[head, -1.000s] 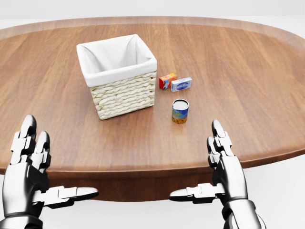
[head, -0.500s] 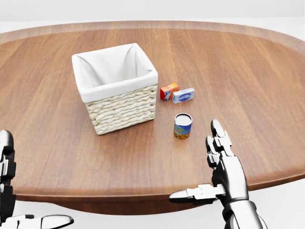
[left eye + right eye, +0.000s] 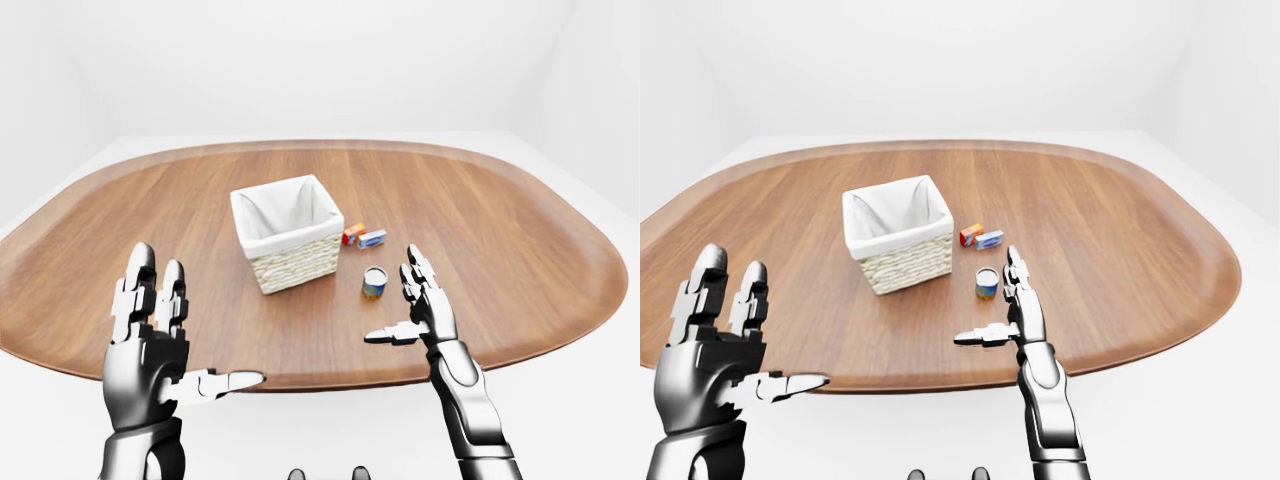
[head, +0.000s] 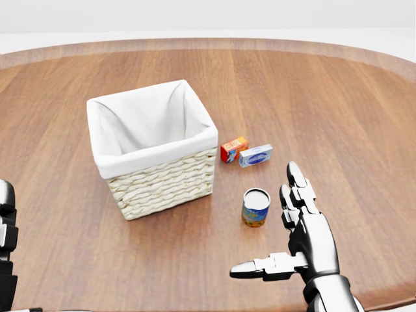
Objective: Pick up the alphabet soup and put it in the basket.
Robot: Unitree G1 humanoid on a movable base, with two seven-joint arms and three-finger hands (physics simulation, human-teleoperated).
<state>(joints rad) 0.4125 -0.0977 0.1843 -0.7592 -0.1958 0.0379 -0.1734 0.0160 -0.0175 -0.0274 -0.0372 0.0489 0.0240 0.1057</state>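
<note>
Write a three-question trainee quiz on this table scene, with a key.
1. True or false: the can stands upright on the table.
2. The right hand is: A) shut on the can, B) open beside the can, C) inside the basket.
3. How many small boxes lie on the side of the can towards the top of the head view?

Key: 1 true. 2 B. 3 two: an orange box and a blue box.

Alphabet soup (image 4: 255, 207) can stands upright on the bench (image 4: 338, 110), blue-yellow label, pale lid; woven white-lined basket (image 4: 153, 149) sits upright just left, empty.
</note>
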